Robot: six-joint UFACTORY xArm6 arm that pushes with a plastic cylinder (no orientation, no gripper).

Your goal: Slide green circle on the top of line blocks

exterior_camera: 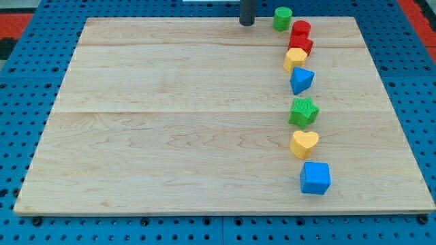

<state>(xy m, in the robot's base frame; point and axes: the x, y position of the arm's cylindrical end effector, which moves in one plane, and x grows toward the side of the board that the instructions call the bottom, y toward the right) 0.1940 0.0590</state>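
No jaws here, just a dark rod, upright, my tip (246, 24) at the wooden board's (170, 122) top edge, just left of the green circle (283, 18) capping the line above the red blocks (300, 37), blue pegboard (27, 82) around.

Eight blocks lie on the bench (170, 122). Two are green: a green circle (283, 18) and a green star (303, 111). Two are red: a red cylinder (300, 29) and a red block (301, 45) of unclear shape. Two are yellow: a yellow hexagon (295, 59) and a yellow heart (304, 143). Two are blue: a blue triangle (301, 80) and a blue cube (315, 177). One rod ends in my tip (246, 24).
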